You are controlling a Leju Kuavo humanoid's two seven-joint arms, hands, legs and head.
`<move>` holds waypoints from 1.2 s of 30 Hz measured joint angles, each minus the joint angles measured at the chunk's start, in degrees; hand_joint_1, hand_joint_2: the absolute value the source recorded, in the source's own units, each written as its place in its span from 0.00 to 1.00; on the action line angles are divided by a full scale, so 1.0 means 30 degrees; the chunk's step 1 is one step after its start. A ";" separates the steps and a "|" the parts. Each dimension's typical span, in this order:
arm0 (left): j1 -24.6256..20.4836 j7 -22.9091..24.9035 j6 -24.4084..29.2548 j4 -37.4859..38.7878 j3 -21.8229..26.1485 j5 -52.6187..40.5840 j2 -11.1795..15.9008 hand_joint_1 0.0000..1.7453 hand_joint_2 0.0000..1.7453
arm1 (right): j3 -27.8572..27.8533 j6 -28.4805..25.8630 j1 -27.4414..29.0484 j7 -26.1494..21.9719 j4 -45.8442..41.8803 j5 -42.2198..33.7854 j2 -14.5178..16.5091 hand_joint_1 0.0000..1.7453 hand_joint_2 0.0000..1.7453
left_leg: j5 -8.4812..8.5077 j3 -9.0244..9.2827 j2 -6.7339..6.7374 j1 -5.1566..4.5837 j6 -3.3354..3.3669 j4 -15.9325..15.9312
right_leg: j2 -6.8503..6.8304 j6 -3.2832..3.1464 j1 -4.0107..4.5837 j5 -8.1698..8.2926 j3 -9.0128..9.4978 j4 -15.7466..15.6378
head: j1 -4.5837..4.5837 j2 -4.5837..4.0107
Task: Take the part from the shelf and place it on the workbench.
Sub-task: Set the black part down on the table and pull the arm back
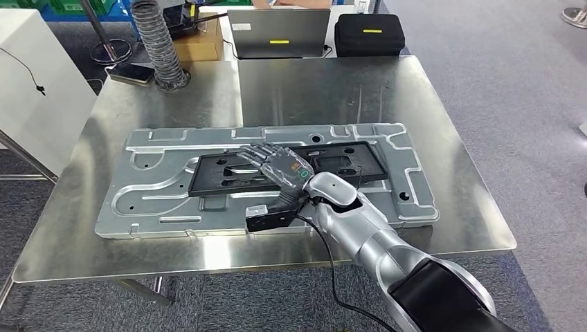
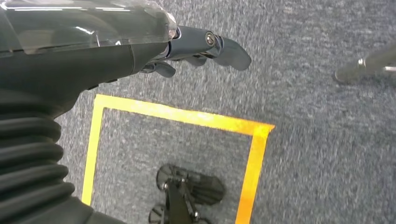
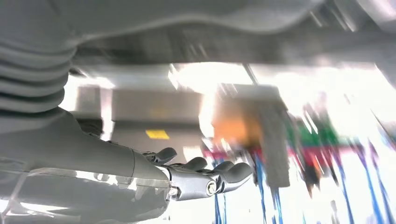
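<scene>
The black part [image 1: 287,168], a flat rectangular frame, lies on a big grey pressed metal plate [image 1: 159,181] that rests on the steel tabletop [image 1: 415,97]. The right hand [image 1: 273,162] is stretched flat over the middle of the part, fingers apart and holding nothing; I cannot tell if it touches the part. The left hand [image 2: 201,49] hangs over grey carpet [image 2: 317,154] beside a square of yellow tape [image 2: 187,116], its fingers loosely apart and empty. At the far edge of the tabletop stand a laptop [image 1: 278,32] and a black case [image 1: 369,33].
</scene>
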 joint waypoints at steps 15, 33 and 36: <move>0.0343 -0.0555 -0.0554 0.0009 0.1006 0.1679 -0.0162 0.00 0.00 | -1.1373 -0.7532 0.8329 0.2500 -2.0783 0.3084 -0.4924 0.00 0.00 | -0.0611 0.0699 -0.0176 0.0332 0.0107 0.0204 | -0.0219 0.1042 -0.0367 -0.0256 0.0201 0.0261 | 0.0015 0.0002; 0.0390 -0.0413 -0.0805 0.0009 0.1255 0.1089 -0.0394 0.00 0.00 | -2.8472 -0.7444 1.6442 0.0948 -1.0639 0.5728 -0.5652 0.00 0.00 | -0.1111 -0.0546 -0.0063 -0.0246 0.0132 0.1177 | -0.0265 0.0218 -0.0204 -0.0426 0.1473 -0.0864 | 0.0016 0.0005; 0.0410 -0.0275 -0.0801 0.0009 0.1235 0.0949 -0.0401 0.00 0.00 | -2.9683 -0.7452 1.6467 0.1076 -0.8053 0.6619 -0.5548 0.00 0.00 | -0.3395 -0.1043 -0.0060 -0.0116 -0.0173 0.4285 | -0.0265 0.0177 -0.0248 0.0125 0.0696 -0.0801 | 0.0014 0.0002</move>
